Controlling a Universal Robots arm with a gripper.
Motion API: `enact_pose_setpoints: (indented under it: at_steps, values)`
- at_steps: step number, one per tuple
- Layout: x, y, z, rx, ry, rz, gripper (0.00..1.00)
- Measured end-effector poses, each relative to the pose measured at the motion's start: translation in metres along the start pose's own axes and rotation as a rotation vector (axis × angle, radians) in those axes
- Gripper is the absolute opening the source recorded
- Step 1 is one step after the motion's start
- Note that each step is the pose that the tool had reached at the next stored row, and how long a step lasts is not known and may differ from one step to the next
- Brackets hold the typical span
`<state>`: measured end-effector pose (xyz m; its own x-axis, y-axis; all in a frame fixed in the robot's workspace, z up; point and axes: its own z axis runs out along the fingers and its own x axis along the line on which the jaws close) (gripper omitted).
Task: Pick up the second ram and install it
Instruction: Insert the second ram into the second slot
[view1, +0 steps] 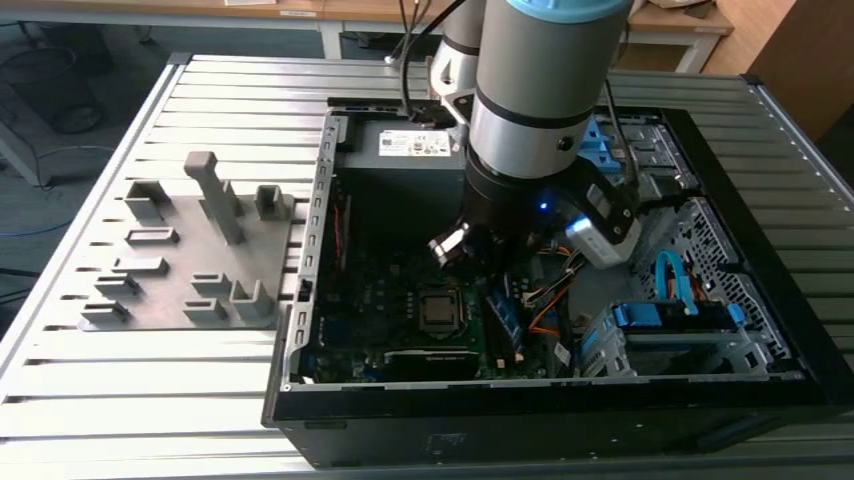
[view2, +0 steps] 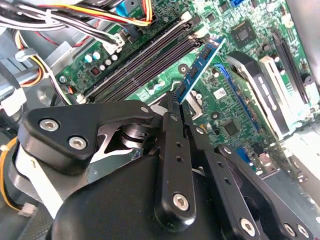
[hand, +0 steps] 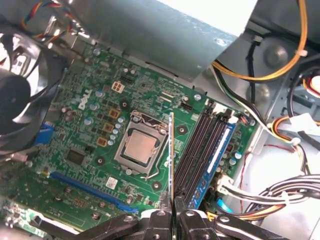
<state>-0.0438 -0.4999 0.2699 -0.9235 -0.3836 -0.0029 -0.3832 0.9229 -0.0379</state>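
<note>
Nothing legible anywhere. The white label (view1: 416, 143) on the grey power-supply box (view1: 354, 150) carries dark print, but no word comes clear. The small white sticker (hand: 111, 183) on the green motherboard (hand: 85, 135) is unreadable, and so is the white strip label (hand: 216, 152) on the seated blue memory stick (hand: 206, 181).

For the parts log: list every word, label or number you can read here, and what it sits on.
Nothing here reads clearly enough to quote.
White label on the grey power box: print too small.
White sticker on the green board: blurred.
White marks printed on that board: too small.
Memory stick in the claw: no legible label.
</note>
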Motion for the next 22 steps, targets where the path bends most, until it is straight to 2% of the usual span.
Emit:
enact_pose_setpoints:
  at_steps: [22]
  values:
    - [0.0000,0.0001,0.0022,0.0008,0.0093,0.244,0.14]
